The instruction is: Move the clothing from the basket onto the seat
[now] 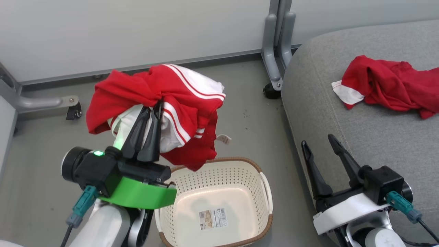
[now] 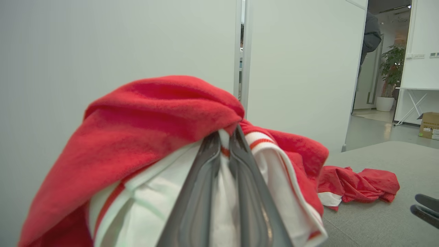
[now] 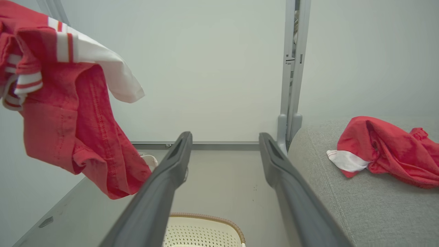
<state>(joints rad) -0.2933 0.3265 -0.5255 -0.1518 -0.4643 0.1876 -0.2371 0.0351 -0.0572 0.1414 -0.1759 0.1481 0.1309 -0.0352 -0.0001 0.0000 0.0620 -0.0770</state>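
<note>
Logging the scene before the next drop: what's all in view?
striped garment: one, red and white, hanging from left gripper
plain garment: one, red, white cuff, lying on seat
basket: one, cream, brown rim, on floor, no clothing inside
seat: one, grey, at right
partition feet: two, grey, by the wall
left gripper: one, dark, shut on striped garment
right gripper: one, dark, open, near seat's edge

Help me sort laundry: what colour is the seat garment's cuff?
White cuff, clearest in head view.

Clamped: left end effector (image 1: 154,107) (raised); right end effector (image 1: 317,140) spread.
</note>
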